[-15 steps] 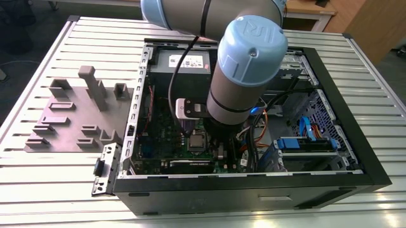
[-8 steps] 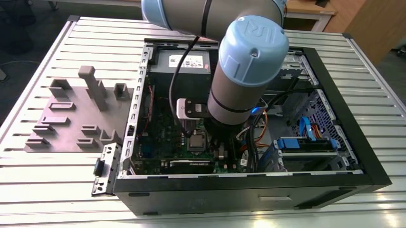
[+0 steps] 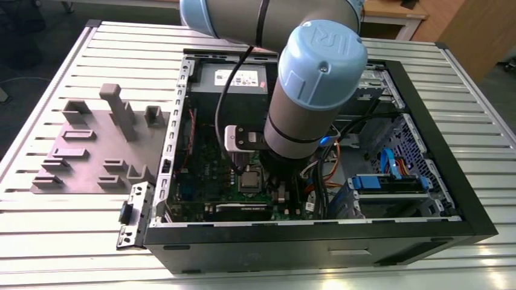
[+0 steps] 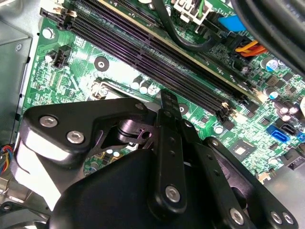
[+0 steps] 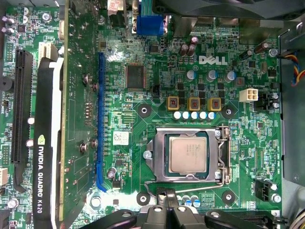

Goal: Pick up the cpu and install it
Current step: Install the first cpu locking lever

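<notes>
Out on the exterior view's left sits the grey fixture plate (image 3: 96, 151) with its upright blocks, resting on the slatted table (image 3: 64, 241). Moving across, we reach the open computer case (image 3: 322, 241), and the arm (image 3: 310, 90) reaches straight down into it, over the green motherboard (image 3: 202, 181).

In the first wrist view, the graphics card (image 5: 45, 157) lies at one edge, then the blue slot (image 5: 100, 124), and there it is: the cpu (image 5: 188, 153), seated flat inside the metal socket frame (image 5: 188, 133) — silver top facing up, frame lying down over its edges.

By my reading that chip is light, rigid and smooth on top, with a delicate underside; any hold belongs on its thin outer edges, kept dead level, never squeezed hard.

Now the gripper (image 5: 167, 202) — its dark linkage (image 4: 167, 157) crowds the second wrist view, hovering just beside the socket's lever side. The fingers stand together, and nothing visible sits between them.
</notes>
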`<state>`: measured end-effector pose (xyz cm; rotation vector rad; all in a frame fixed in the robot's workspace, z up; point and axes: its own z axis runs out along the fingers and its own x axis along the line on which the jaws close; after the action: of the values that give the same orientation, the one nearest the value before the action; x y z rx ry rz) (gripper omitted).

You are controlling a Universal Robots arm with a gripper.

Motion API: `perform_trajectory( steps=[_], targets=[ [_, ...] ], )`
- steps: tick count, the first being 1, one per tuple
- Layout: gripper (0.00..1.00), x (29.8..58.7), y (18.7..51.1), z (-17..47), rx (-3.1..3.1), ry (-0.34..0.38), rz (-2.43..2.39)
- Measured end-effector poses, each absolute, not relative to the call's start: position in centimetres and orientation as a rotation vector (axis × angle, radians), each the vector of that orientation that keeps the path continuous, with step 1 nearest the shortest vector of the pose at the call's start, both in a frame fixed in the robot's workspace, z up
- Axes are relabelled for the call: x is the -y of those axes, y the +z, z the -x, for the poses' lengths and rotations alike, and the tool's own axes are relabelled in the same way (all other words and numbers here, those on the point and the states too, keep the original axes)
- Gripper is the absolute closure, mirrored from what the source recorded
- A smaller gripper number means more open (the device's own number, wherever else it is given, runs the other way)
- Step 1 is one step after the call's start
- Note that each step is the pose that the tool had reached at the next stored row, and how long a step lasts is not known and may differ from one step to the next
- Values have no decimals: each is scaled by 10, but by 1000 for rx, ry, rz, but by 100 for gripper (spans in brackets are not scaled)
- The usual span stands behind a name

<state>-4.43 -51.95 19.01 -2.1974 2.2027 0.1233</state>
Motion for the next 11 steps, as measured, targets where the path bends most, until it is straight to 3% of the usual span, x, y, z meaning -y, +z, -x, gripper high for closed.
perform_trajectory(
  steps=[11],
  targets=[
    [89,520,187,44,-2203,122,2197]
  ],
)
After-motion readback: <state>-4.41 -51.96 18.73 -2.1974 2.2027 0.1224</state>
